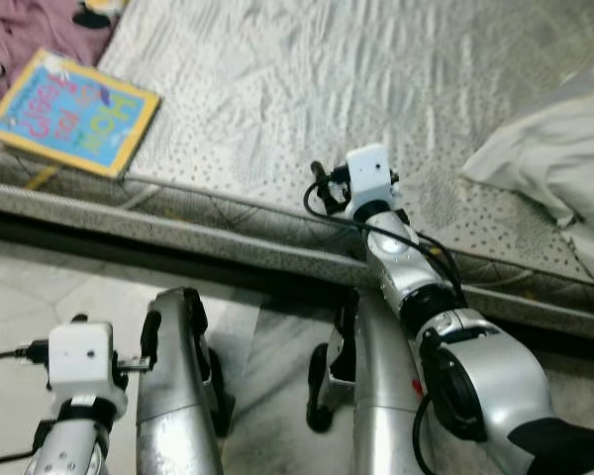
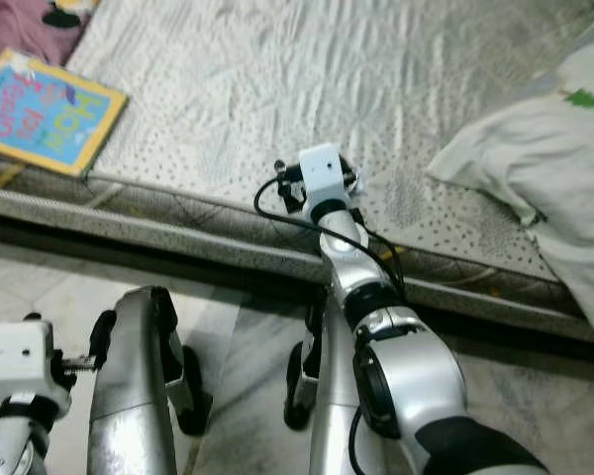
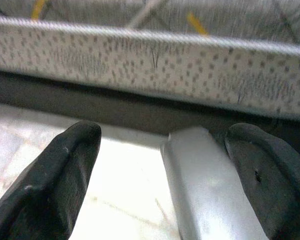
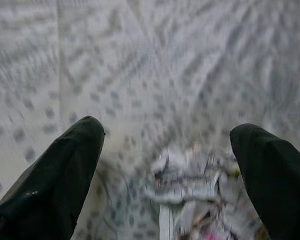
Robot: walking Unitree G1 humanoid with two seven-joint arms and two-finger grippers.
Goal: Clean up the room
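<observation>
Bed w/ grey dotted mattress (image 1: 277, 119), tiled floor (image 1: 40, 297) below.

Item 1: picture book (image 1: 74, 111), yellow-edged, blue cover, flat at mattress edge, far to my left. Likely later pick.
Item 2: pillow (image 1: 564, 158), white, on mattress to my right.
Item 3: crumpled paper scraps (image 4: 190, 192), blurred in right wrist view, on the sheet beneath my fingers.
Item 4: right gripper (image 4: 165, 170), over mattress, fingers wide, holding nothing.
Item 5: left gripper (image 3: 165, 175), low by bed frame, fingers wide, empty.

Method, my judgement: lower right gripper square over scraps, close slow so sheet isn't pinched w/ them. Book too far; approach separately.
</observation>
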